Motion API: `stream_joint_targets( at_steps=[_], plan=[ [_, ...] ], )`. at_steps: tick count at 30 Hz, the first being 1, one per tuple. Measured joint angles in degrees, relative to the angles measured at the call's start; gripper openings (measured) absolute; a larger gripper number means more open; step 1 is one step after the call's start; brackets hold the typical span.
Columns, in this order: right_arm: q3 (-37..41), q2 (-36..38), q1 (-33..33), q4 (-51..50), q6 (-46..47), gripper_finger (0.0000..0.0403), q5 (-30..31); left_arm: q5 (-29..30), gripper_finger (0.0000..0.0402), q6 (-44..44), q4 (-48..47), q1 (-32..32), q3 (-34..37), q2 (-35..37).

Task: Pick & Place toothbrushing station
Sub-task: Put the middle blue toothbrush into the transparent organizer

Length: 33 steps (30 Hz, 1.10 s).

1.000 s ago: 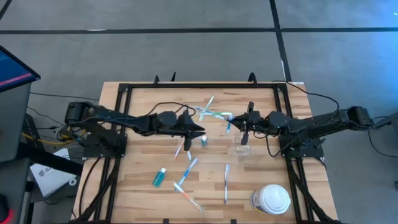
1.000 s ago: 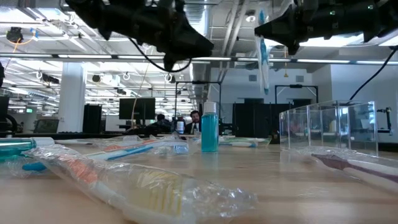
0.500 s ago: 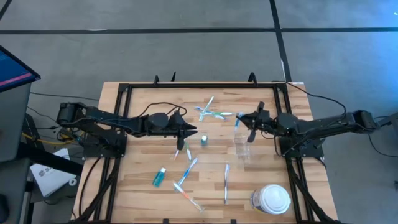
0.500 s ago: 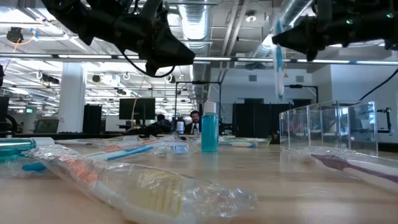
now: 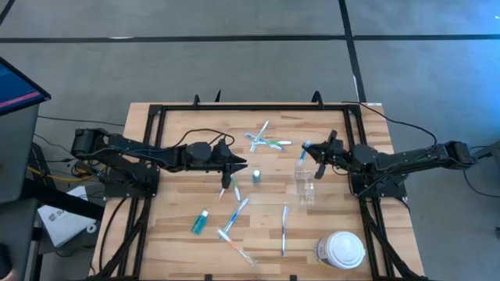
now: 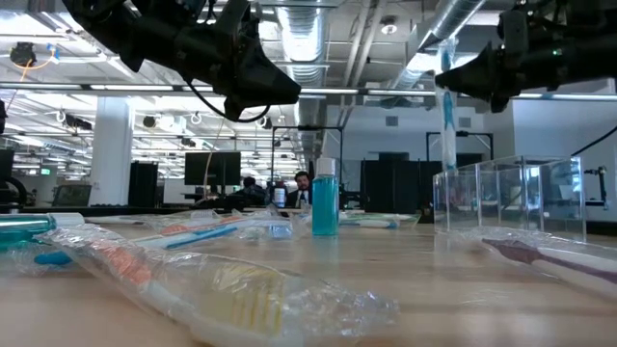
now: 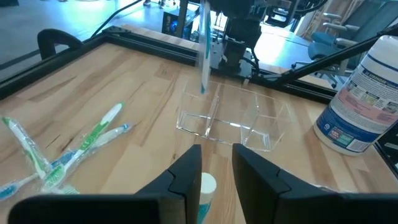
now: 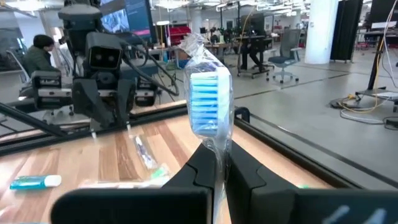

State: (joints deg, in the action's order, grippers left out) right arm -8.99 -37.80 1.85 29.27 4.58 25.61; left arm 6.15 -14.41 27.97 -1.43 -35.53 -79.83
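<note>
Above the table, from the high view, my right gripper [image 5: 306, 148] hangs over the clear cup [image 5: 305, 186], jaws clamped on a blue brush [image 5: 303, 153]; my left gripper [image 5: 251, 165] hovers near the upright teal tube [image 5: 255, 176], fingers parted and empty. Loose brushes [image 5: 266, 143] lie scattered on the wood, and a white container [image 5: 342, 250] stands at the near edge

At table level, the brush [image 6: 447, 106] hangs upright over the cup [image 6: 511, 198]

Past my left fingers [image 7: 185, 177] I see the tube's cap [image 7: 207, 184] just ahead

Between my right fingers [image 8: 205, 163], the wrapped brush head [image 8: 208, 106] stands up
</note>
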Motion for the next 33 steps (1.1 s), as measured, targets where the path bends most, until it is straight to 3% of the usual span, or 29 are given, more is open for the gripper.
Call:
stream_joint_targets(
  at_steps=[23, 30, 33],
  plan=[
    [0.0, -4.2, 0.0, -2.0, 3.0, 0.0005, 1.9, 0.0, 0.0085, 0.4, -2.8, 0.0, 0.3, 0.0],
    [8.3, -2.7, -0.1, 11.7, 2.5, 0.0004, 1.1, 0.0, 0.0085, 0.2, -2.9, 0.0, 1.5, 0.0],
    [8.5, -2.1, 0.1, 11.7, 2.4, 0.0004, -0.8, 0.0, 0.0085, 0.2, -2.6, 0.0, 1.6, 0.0]
  ],
)
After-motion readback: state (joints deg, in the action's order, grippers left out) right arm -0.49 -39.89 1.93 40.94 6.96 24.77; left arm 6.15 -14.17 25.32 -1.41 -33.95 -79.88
